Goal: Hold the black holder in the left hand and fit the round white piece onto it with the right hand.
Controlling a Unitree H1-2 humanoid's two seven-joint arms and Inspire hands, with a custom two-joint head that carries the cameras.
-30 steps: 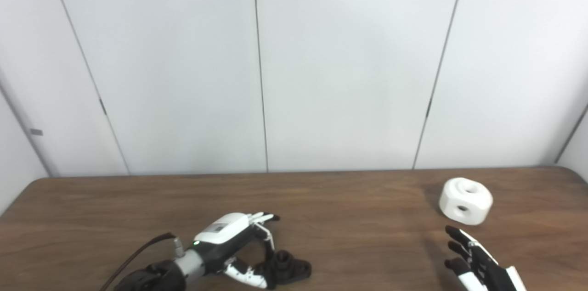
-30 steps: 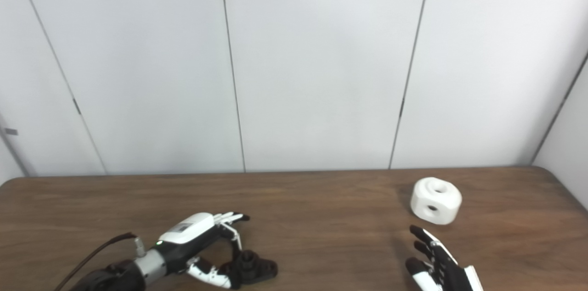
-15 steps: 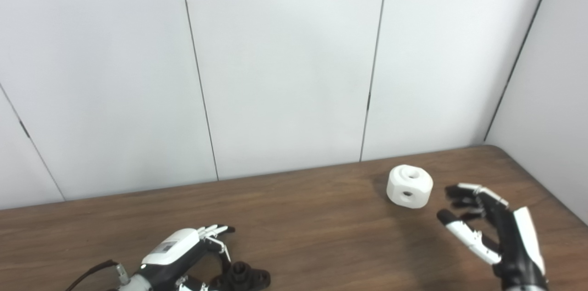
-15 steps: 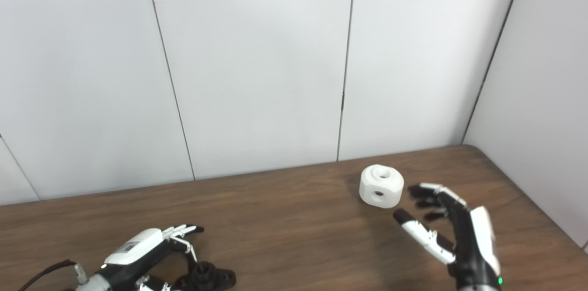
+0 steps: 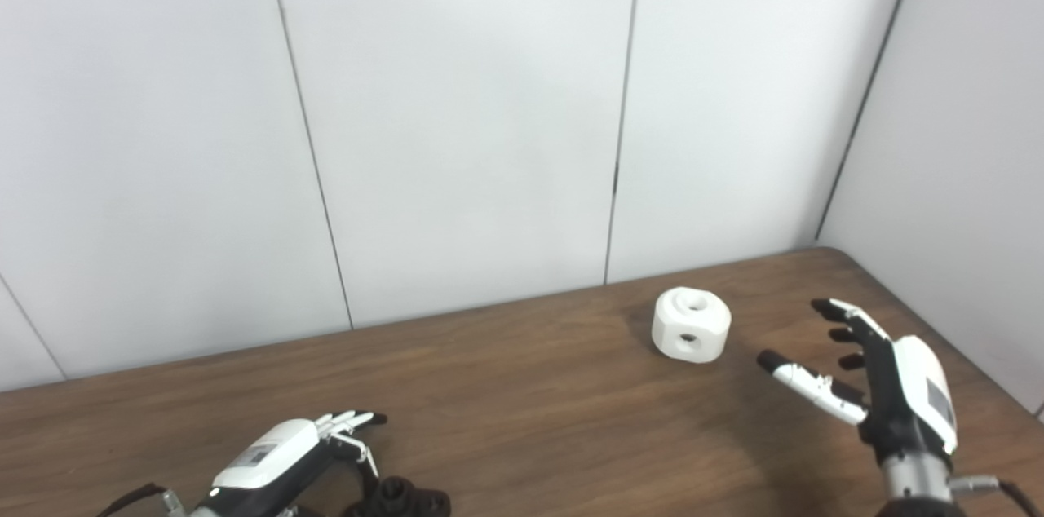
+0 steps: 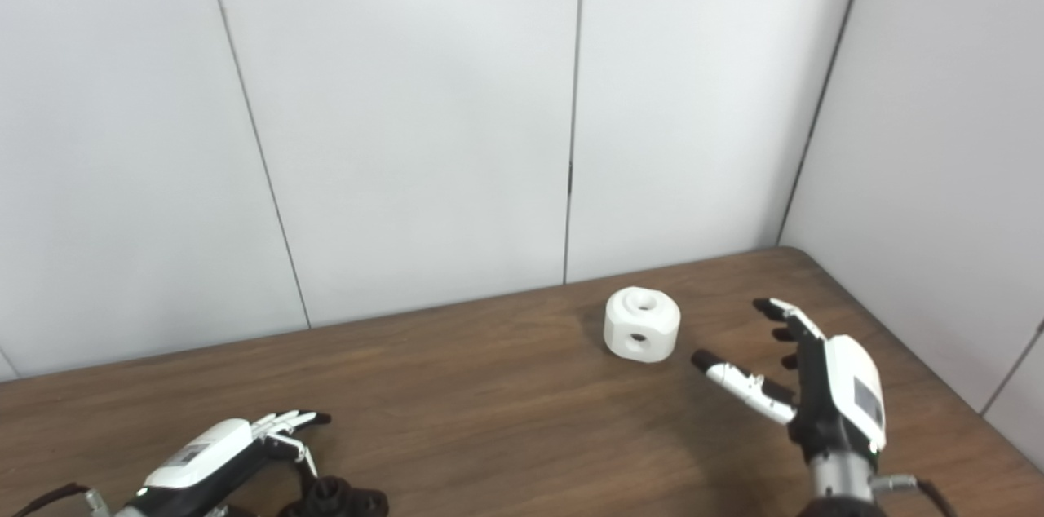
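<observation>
Left robot hand (image 5: 281, 452) arches over the knobby black plastic holder (image 5: 400, 498) at the brown wooden desk's (image 5: 522, 411) near edge, grip can't tell; holder's axis unclear. Round white plastic piece (image 5: 691, 324) sits far right, bore up. Right robot hand (image 5: 885, 374) spread wide, empty, near it; reach-and-grasp step next

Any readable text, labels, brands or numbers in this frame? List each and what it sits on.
None can be read.
Left hand: a small grey label patch on its white back, too blurred to read.
Right hand: a similar grey patch on its white back, also too small to read.
Round white piece, black holder, table and wall panels: no markings visible.
</observation>
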